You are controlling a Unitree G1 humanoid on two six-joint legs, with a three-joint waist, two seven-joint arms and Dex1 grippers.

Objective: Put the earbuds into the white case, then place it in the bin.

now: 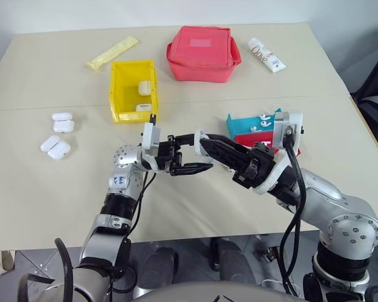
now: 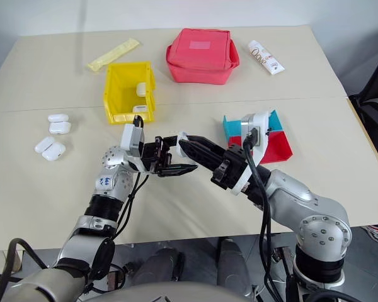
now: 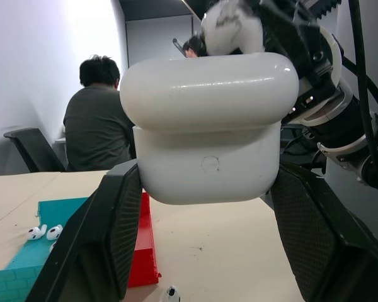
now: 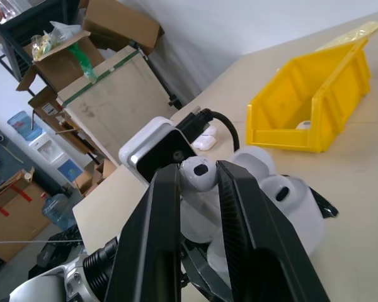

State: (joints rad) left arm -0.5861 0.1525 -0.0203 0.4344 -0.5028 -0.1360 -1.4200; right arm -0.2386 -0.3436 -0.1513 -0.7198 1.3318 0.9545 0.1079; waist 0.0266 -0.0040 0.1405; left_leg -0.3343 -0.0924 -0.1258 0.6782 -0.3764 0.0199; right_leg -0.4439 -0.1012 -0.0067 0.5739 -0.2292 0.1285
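My left gripper (image 1: 190, 154) is shut on the white case (image 3: 208, 157), held above the table's middle with its lid tipped back. My right gripper (image 1: 206, 143) comes in from the right, and its tips meet the top of the case. It is shut on one of the earbuds (image 4: 198, 173), pinched between its black fingers (image 4: 164, 207) just over the open case. A second earbud (image 4: 283, 189) sits in the case beside it. More earbuds (image 1: 263, 119) lie in the blue tray. The yellow bin (image 1: 121, 94) stands behind my left gripper with two white cases (image 1: 143, 87) inside.
Blue and red trays (image 1: 242, 129) sit behind my right arm. Several white cases (image 1: 57, 135) lie at the left. A red pouch (image 1: 201, 53), a white tube (image 1: 266, 55) and a yellow packet (image 1: 112, 53) lie at the back. A person (image 3: 97, 126) sits beyond the table.
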